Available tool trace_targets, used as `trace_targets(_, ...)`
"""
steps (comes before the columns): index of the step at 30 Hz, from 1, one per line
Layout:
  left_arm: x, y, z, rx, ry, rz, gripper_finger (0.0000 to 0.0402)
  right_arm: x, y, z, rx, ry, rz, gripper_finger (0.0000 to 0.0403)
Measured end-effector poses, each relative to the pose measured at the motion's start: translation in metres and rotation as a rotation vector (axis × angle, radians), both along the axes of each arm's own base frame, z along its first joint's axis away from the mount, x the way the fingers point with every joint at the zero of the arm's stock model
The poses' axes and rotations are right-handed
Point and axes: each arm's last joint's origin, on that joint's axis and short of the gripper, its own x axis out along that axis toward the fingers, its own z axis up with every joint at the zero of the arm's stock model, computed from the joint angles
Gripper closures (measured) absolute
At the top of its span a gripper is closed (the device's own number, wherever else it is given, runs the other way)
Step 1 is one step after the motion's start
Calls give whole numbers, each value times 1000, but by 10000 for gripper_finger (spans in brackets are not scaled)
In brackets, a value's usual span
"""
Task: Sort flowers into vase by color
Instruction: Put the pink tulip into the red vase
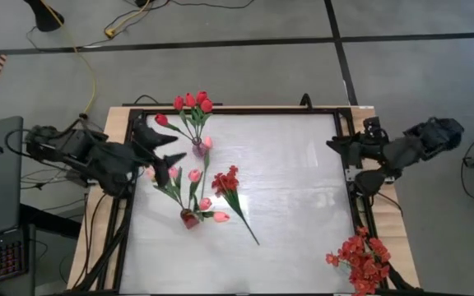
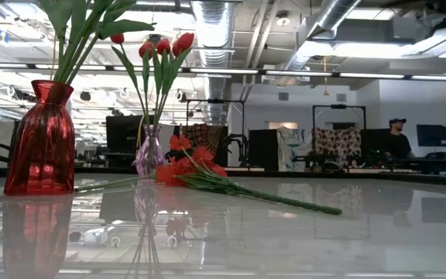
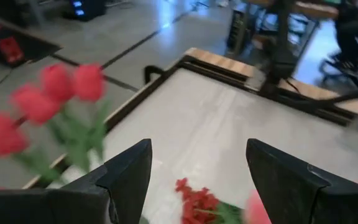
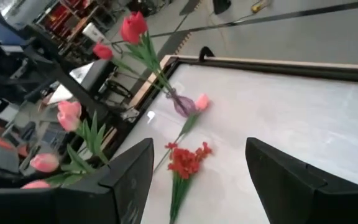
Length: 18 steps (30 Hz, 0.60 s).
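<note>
Red blossom spray (image 1: pixel 232 196) lying mid-bench (image 1: pixel 295 181), blossoms toward 11 o'clock, stem toward 5, red tulips (image 1: pixel 192 104) upright in purple vase (image 1: pixel 197 149), left claw (image 1: pixel 160 150) apart beside them, right claw (image 1: pixel 346 161) apart at 3 o'clock edge.

Left arm reached in over the worktop's left edge, left gripper (image 1: pixel 164 146) held spread and empty, right arm drawn back at the right edge, right gripper (image 1: pixel 336 145) likewise spread, nothing gripped.
</note>
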Motion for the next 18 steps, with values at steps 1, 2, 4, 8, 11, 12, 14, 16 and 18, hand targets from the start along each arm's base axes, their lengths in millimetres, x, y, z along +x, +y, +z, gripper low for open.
trace_targets(1,-6,3,-5,-11,-11,20,152,5,-1,1,2,3,-2,121)
trace_targets(2,-12,6,-9,-24,-22,33,152,9,-2,2,8,10,8,121)
trace_targets(4,-19,10,-19,-37,-33,50,152,20,-6,3,20,23,23,121)
trace_targets(8,-28,17,-37,-55,-29,89,152,43,-18,2,27,66,43,121)
trace_targets(11,-30,23,-48,-91,-25,142,152,64,-29,-3,33,128,76,121)
trace_targets(12,-30,25,-51,-106,-18,161,152,71,-32,-6,33,155,86,121)
trace_targets(14,-29,30,-54,-126,-12,192,152,86,-39,-13,28,214,104,121)
trace_targets(16,-29,34,-54,-155,-7,203,152,100,-44,-21,20,264,121,121)
trace_targets(18,-28,38,-55,-197,3,192,152,114,-47,-28,15,308,148,121)
